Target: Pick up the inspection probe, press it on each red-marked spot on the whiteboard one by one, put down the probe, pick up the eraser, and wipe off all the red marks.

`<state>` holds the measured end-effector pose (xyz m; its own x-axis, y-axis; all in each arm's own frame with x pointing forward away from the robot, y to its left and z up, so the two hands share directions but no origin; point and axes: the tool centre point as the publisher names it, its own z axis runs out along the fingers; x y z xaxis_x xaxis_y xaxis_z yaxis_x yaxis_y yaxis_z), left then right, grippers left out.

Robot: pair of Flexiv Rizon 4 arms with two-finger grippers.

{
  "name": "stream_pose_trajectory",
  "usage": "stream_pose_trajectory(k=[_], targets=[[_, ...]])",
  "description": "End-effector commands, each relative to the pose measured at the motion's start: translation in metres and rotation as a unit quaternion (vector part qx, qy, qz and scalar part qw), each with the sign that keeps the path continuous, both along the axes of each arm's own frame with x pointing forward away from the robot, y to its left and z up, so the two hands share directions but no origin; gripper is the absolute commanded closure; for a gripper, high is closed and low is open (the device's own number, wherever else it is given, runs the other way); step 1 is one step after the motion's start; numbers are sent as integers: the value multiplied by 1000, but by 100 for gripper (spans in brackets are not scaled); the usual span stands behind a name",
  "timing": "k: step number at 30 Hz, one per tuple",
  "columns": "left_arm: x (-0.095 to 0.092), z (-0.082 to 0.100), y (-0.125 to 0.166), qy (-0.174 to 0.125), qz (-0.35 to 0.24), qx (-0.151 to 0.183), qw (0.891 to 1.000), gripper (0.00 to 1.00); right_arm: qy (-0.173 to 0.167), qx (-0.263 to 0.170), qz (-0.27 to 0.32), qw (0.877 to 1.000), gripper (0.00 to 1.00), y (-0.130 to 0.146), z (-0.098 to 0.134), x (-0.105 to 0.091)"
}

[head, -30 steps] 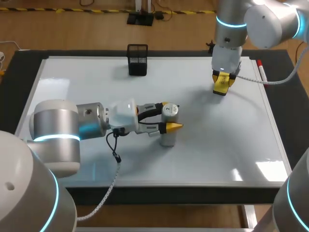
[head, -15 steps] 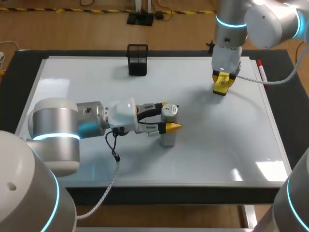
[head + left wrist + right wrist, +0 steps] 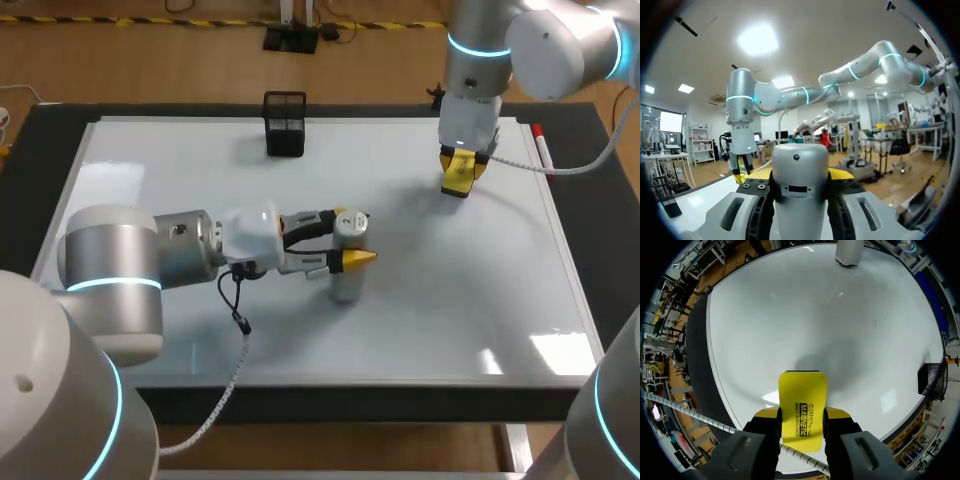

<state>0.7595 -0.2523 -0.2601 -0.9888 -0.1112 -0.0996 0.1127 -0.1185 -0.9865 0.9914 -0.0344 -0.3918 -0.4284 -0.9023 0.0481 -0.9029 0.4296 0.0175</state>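
Near the middle of the whiteboard (image 3: 180,170), the left end effector (image 3: 352,238) is clamping the upright probe (image 3: 346,280), while at the far right the right end effector (image 3: 460,160) is gripping the yellow eraser (image 3: 802,407). For wiping, I judge the eraser should be lying flat and sweeping with even pressure, well clear of the probe. No red marks are showing; any under the eraser or probe are hidden, and the eraser is not touching the board.

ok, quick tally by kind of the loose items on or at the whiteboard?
inspection probe: 1
yellow eraser: 1
black mesh holder: 1
marker: 1
red marks: 0 visible
Total: 4 items
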Motion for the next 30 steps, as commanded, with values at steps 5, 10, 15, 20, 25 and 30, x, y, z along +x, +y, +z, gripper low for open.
stream_pose_trajectory(k=[5, 10, 15, 20, 25, 30], targets=[[7, 18, 30, -8, 11, -1, 1000, 100, 0, -1, 1, 1000, 100, -1, 1, 1], [17, 25, 49, -10, 17, -1, 1000, 100, 0, -1, 1, 1000, 100, -1, 1, 1], [27, 33, 72, -16, 27, 0, 1000, 100, 0, -1, 1, 1000, 100, -1, 1, 1], [40, 38, 99, -19, 40, -1, 999, 100, 0, -1, 1, 1000, 100, -1, 1, 1], [54, 41, 124, -16, 53, 0, 998, 100, 0, -1, 1, 1000, 100, -1, 1, 1], [64, 42, 150, -13, 63, -6, 998, 100, 0, -1, 1, 1000, 100, -1, 1, 1]])
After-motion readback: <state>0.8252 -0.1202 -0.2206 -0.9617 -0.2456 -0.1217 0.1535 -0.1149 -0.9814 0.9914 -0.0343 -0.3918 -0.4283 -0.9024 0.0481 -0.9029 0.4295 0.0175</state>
